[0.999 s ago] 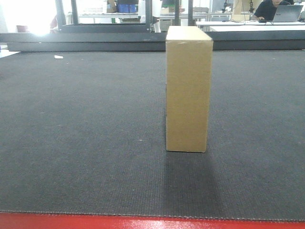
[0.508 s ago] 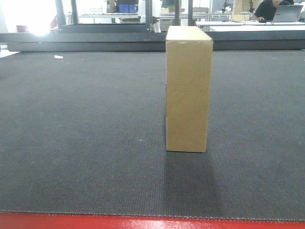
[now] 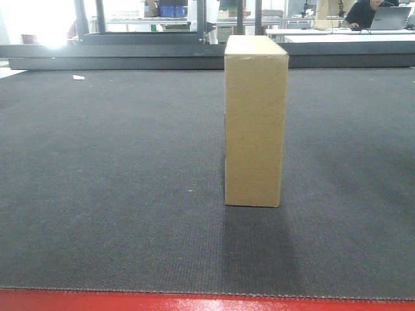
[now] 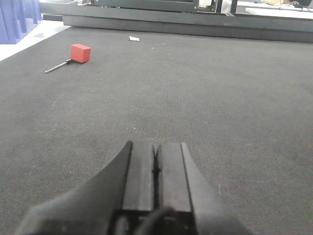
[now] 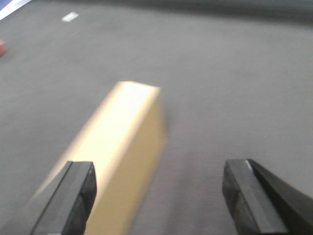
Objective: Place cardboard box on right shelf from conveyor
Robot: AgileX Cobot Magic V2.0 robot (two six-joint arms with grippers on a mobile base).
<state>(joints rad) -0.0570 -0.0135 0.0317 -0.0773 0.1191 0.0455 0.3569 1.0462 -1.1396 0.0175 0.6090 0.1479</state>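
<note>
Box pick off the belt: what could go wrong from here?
The cardboard box stands tall on a narrow base on the conveyor; a sideways nudge may topple it. The open right gripper is off-centre in its wrist view: one finger overlaps the box top, so lowering might hit the box, not straddle it.

On my front feed the only shift I can make out is small. The cardboard box (image 3: 256,123) sits a hair further left in the frame than it did a second ago and half a second ago, with both upright edges moved over by the same slight amount. The stretch of conveyor (image 3: 117,194) to the right of the box also seems a touch darker, though I can't be sure of that.
</note>
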